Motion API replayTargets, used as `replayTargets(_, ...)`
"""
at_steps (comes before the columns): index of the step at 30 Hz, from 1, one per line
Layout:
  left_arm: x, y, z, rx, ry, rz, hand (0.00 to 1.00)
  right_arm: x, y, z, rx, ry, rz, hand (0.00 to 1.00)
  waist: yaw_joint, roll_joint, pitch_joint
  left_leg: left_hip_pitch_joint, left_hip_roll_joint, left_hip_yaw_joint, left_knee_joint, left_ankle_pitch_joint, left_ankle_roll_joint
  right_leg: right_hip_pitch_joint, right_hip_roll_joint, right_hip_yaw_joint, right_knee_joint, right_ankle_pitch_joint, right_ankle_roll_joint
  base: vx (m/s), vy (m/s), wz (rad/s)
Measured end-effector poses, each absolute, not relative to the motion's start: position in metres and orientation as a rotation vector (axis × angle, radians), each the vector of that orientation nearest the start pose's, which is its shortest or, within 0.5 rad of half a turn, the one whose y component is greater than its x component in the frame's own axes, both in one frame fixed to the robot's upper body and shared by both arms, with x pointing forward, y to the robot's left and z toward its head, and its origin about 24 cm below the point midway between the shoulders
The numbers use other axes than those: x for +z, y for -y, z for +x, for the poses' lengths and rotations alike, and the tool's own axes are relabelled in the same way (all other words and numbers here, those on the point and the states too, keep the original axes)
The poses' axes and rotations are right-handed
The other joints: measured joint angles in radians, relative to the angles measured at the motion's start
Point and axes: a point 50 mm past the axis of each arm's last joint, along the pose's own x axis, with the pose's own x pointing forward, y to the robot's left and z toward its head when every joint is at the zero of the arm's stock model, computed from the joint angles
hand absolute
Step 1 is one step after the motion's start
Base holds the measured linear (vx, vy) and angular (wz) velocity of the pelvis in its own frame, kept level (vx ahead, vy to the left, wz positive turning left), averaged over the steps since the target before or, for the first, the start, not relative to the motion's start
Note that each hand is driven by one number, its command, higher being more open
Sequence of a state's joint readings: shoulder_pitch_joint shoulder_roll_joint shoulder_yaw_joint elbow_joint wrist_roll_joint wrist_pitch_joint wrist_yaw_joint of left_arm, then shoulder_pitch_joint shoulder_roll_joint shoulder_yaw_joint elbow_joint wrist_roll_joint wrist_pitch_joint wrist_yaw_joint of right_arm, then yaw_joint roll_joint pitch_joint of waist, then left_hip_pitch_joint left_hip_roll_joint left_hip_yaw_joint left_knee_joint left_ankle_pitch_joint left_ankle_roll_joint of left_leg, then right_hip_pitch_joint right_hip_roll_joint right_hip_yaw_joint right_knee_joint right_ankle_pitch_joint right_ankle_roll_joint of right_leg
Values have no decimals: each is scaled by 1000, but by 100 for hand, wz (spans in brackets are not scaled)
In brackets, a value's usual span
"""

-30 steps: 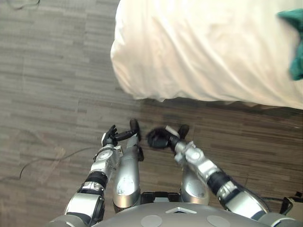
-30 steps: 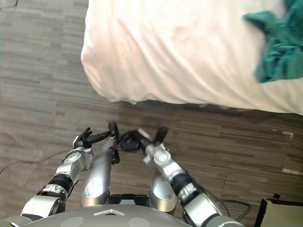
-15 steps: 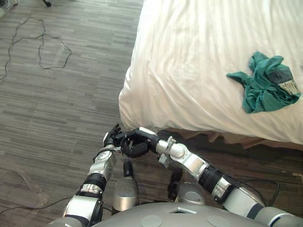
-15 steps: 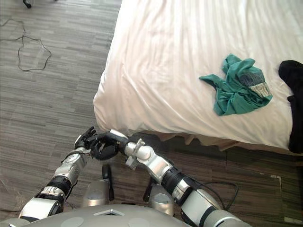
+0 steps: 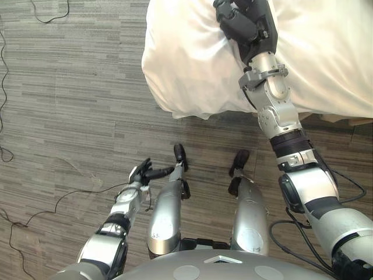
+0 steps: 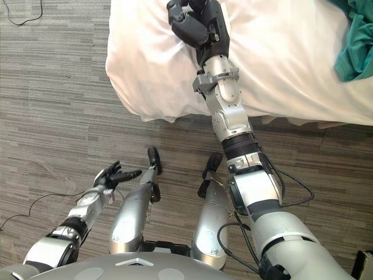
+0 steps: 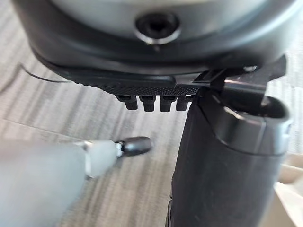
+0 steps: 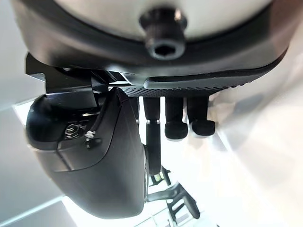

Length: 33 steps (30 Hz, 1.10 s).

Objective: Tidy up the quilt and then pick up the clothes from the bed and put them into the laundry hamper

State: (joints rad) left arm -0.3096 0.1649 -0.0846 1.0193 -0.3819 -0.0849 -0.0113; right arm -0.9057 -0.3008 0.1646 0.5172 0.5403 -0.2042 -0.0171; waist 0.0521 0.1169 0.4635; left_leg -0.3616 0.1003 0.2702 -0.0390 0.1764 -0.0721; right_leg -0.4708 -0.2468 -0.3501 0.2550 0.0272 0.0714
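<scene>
Right eye view showed the right hand (image 6: 193,26) over the white quilt (image 6: 280,64), fingers loosely curled on nothing; the green clothes (image 6: 356,49) lay on it well off to that hand's right; the left hand (image 6: 108,177) hung low over the floor (image 6: 46,116), fingers relaxed and apart.

Dark right hand (image 6: 195,20) clipped by the top edge; whether it touches the white fabric quilt (image 6: 151,70) beneath it is unclear. Quilt runs off top and right edges. Crumpled teal garment (image 6: 358,42), well off to the hand's right, cut by right edge. Right wrist view: dark angular shape (image 8: 176,209) past the hand, blurred, unidentifiable.
</scene>
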Motion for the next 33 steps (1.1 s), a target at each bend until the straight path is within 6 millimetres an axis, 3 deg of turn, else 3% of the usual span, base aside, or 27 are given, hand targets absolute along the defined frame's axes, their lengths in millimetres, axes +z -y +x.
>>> replayTargets(4, -65, -170, 276, 80, -530, -143, 100, 226, 136, 374, 223, 560, 216, 0, -10, -6, 3, -15, -2, 23, 0, -2, 5, -11, 6, 19, -39, 26, 6, -22, 5, -11)
replayTargets(6, -64, -169, 276, 104, -530, -141, 100, 209, 148, 361, 217, 590, 295, 0, -34, -22, 11, -2, -2, 39, 0, -10, 12, 6, 7, 30, -64, 39, 12, 36, 19, -17)
replayTargets(8, -67, -177, 271, 157, -554, -149, 100, 183, 162, 345, 180, 589, 396, 0, -59, -58, 25, 31, -4, 68, 3, -27, 11, 26, 7, 54, -73, 42, 15, 72, 23, -35)
replayTargets(10, -72, -190, 261, 228, -585, -161, 100, 129, 195, 316, 51, 505, 493, 0, -89, -116, 24, 83, 0, 114, 23, -65, 7, 67, 16, 93, -93, 45, 20, 114, 10, -54)
replayTargets(11, -72, -193, 259, 237, -592, -160, 100, 114, 207, 308, -3, 473, 511, 0, -96, -127, 23, 100, 2, 125, 24, -74, 3, 81, 21, 103, -102, 45, 20, 137, -1, -56)
replayTargets(12, -73, -196, 258, 249, -608, -165, 100, 76, 234, 288, -144, 367, 527, 0, -107, -141, 21, 131, 8, 147, 35, -96, -2, 109, 28, 120, -113, 45, 20, 147, -6, -60)
replayTargets(13, -73, -199, 257, 259, -615, -177, 100, 39, 263, 262, -300, 253, 545, 100, -112, -146, 18, 158, 16, 170, 44, -114, -8, 128, 38, 141, -124, 45, 20, 146, -11, -63)
replayTargets(14, -72, -200, 258, 263, -613, -184, 100, 22, 275, 249, -369, 196, 547, 100, -116, -147, 17, 167, 18, 183, 54, -126, -11, 134, 43, 154, -128, 46, 20, 149, -18, -73)
replayTargets(16, -72, -215, 253, 327, -618, -230, 100, -25, 305, 198, -557, 13, 526, 100, -146, -148, 16, 199, 47, 215, 147, -198, -24, 161, 71, 212, -134, 45, 19, 145, -40, -92)
replayTargets(17, -74, -220, 250, 345, -620, -244, 100, -33, 309, 187, -575, -22, 513, 100, -150, -149, 11, 210, 58, 216, 177, -220, -26, 166, 81, 235, -134, 45, 18, 134, -66, -129)
replayTargets(19, -84, -234, 231, 400, -638, -303, 100, -55, 320, 152, -545, -181, 386, 100, -150, -143, -33, 226, 125, 178, 370, -328, -25, 185, 133, 342, -124, 37, 9, 107, -66, -163)
replayTargets(20, -87, -237, 226, 407, -648, -310, 100, -60, 320, 145, -524, -218, 362, 100, -146, -139, -47, 223, 145, 153, 438, -354, -23, 194, 144, 367, -117, 30, 5, 82, 1, -157)
replayTargets(22, -105, -234, 204, 401, -719, -333, 100, -80, 315, 114, -469, -357, 325, 100, -138, -117, -127, 174, 189, -25, 703, -392, -10, 220, 183, 444, -96, -1, -4, 62, 86, -122)
replayTargets(23, -110, -231, 197, 395, -744, -340, 100, -85, 313, 106, -464, -384, 332, 100, -137, -105, -151, 162, 194, -62, 752, -402, -9, 228, 190, 455, -102, 0, -2, 59, 140, -94)
replayTargets(24, -122, -222, 182, 396, -798, -364, 100, -92, 311, 94, -461, -425, 350, 100, -141, -82, -195, 164, 199, -119, 783, -413, -9, 240, 202, 475, -115, 14, 18, 61, 198, -80)
replayTargets(25, -129, -211, 175, 389, -824, -393, 100, -97, 309, 89, -464, -441, 360, 100, -146, -58, -220, 187, 191, -164, 768, -449, -28, 239, 211, 498, -113, 28, 38, 39, 227, -88)
replayTargets(26, -131, -207, 173, 384, -828, -413, 100, -99, 305, 90, -461, -437, 372, 100, -142, -49, -226, 219, 182, -163, 741, -486, -49, 225, 217, 511, -94, 31, 43, -38, 272, -113)
replayTargets(27, -134, -204, 167, 384, -841, -437, 100, -102, 296, 94, -447, -417, 394, 100, -126, -47, -231, 306, 169, -103, 640, -558, -74, 186, 220, 500, -51, 36, 50, -99, 215, -109)
replayTargets(29, -135, -202, 166, 380, -845, -448, 100, -111, 270, 96, -403, -426, 418, 100, -127, -58, -231, 417, 148, 33, 465, -617, -83, 165, 190, 404, -32, 71, 51, -232, 208, -82)
replayTargets(30, -136, -201, 164, 379, -850, -450, 100, -119, 251, 93, -373, -468, 442, 100, -127, -86, -235, 444, 126, 72, 439, -593, -65, 178, 156, 314, -42, 96, 23, -278, 154, -44)
replayTargets(31, -138, -198, 159, 381, -873, -460, 100, -124, 236, 88, -333, -504, 443, 100, -131, -78, -247, 464, 125, 89, 419, -583, -53, 189, 141, 224, -17, 75, -23, -240, 98, -41)
replayTargets(32, -142, -196, 147, 376, -913, -455, 100, -131, 218, 77, -278, -566, 454, 100, -138, -71, -269, 498, 139, 110, 407, -581, -52, 194, 129, 132, 149, -20, -84, -119, 42, -33)
replayTargets(33, -144, -195, 142, 367, -928, -440, 100, -132, 212, 72, -260, -581, 466, 100, -138, -67, -278, 511, 139, 122, 398, -579, -53, 198, 127, 124, 201, -52, -77, -53, 35, -47)
